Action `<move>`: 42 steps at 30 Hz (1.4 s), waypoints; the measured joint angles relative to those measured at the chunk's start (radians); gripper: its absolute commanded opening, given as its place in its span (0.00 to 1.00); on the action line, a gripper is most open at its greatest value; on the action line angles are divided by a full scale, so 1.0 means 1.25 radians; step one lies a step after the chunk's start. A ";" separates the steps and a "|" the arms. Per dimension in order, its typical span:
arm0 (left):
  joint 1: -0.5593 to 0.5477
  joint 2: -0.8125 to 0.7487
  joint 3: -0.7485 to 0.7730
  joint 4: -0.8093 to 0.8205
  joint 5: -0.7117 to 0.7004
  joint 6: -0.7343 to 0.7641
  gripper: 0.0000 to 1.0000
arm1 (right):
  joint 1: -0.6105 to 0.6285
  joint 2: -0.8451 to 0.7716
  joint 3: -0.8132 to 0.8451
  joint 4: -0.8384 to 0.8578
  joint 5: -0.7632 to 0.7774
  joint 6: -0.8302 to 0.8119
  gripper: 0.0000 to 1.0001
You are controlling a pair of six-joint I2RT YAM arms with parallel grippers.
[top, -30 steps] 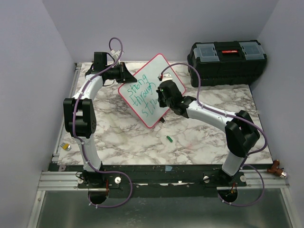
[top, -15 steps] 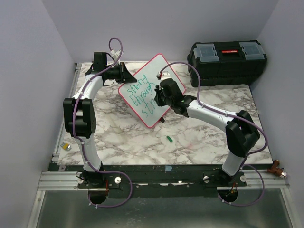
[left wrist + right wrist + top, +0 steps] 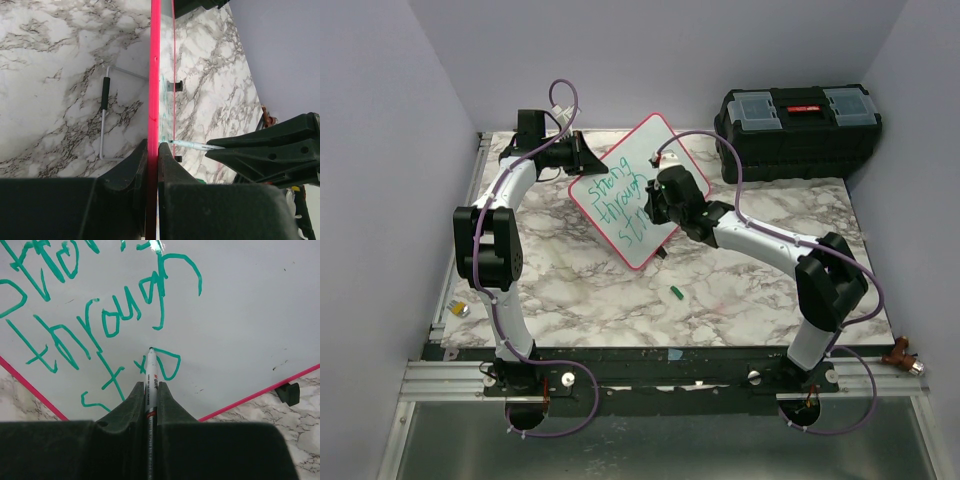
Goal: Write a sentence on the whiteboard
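On a marbled surface (image 3: pixel 740 290) with a black toolbox (image 3: pixel 798 118) at its far right corner, two robot arms work a pink-framed whiteboard (image 3: pixel 642 148) that stands far-centre, turned corner-up like a diamond between them. The left pincer (image 3: pixel 153 146) is pressed together on the board's frame at its left edge, steadying it; seen edge-on from that wrist, the board rises upright, with a bent wire leg (image 3: pixel 103 115) in a black sleeve lying on the marble behind it.

The sentence (image 3: pixel 620 203), in green, runs across the left half of the board: "strong" and "through" are complete on the first two lines, and a third line has begun with "st" and a couple more strokes. The right pincer (image 3: pixel 150 390) pinches a green marker (image 3: pixel 151 371) by its barrel, the tip touching the board at the top of a half-drawn loop. A small green piece (image 3: pixel 676 293), probably the marker's cap, lies apart on the marble nearer the arm bases.

The step in hand appears to be the third word, mid-letter. The next move seems to call for carrying the stroke rightward with even pressure while the left arm braces the board, and with the line running alongside the lower-right frame, ample room remains for the rest of the word.
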 measured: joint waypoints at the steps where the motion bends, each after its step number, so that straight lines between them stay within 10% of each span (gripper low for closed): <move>1: 0.000 0.000 0.000 0.000 0.000 0.000 0.00 | 0.000 -0.001 -0.001 0.002 0.000 0.001 0.01; 42: 0.000 0.000 0.000 0.000 0.000 -0.001 0.00 | -0.094 -0.042 -0.027 0.019 -0.017 -0.003 0.01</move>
